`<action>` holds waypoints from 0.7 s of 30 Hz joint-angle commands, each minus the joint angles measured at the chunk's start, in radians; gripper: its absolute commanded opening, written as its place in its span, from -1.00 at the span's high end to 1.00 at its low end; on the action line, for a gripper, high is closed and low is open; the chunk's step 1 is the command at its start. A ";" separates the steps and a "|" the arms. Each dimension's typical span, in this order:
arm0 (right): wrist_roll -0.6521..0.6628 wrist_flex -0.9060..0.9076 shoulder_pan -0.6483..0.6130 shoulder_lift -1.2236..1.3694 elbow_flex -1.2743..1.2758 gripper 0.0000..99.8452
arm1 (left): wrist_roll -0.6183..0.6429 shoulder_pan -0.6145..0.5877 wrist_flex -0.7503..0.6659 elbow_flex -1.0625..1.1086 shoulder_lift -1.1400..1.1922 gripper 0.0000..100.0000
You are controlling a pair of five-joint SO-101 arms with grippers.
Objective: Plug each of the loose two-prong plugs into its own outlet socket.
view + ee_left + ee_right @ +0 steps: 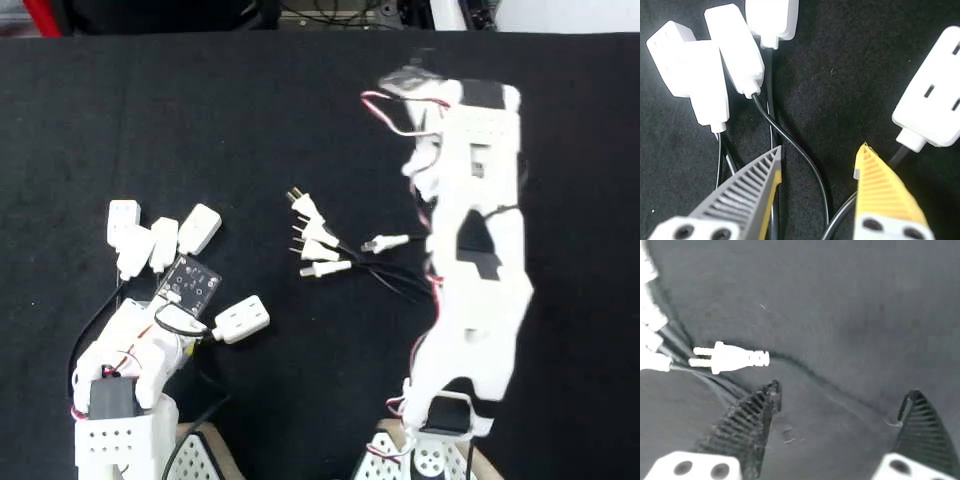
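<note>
The step in hand appears to be the pick-up of the lone plug [385, 242], which lies on the bench [200, 120] right of centre in the high view, beside the right arm; four other plugs [312, 235] fan out just to its left, all trailing black cables [400, 280]. The right hand [842, 387] is open and empty; in its own view the lone plug [730, 357] sits beyond one finger [757, 415] and outside the gap, not touching.

To do this well, the hand should probably centre over the plug's body and close across its sides, leaving both prongs free; which face is up is hard to tell, so a gentle squeeze seems wise.

The left hand [820, 146] is likewise open, holding nothing, low over the cables; four sockets [155, 235] crowd the left of the high view, and a single socket [242, 318] lies lower, just beside the hand.
</note>
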 commanded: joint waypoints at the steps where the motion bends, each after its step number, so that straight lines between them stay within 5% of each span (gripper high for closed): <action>1: -0.245 0.035 0.008 -0.079 0.205 0.26 | -0.009 0.012 -0.020 0.018 -0.008 0.52; 8: -0.276 0.003 -0.083 -0.090 0.302 0.26 | -0.009 0.012 -0.020 0.018 -0.008 0.52; 21: -1.177 0.008 -0.144 -0.081 0.171 0.25 | -0.009 0.013 -0.020 0.018 -0.008 0.52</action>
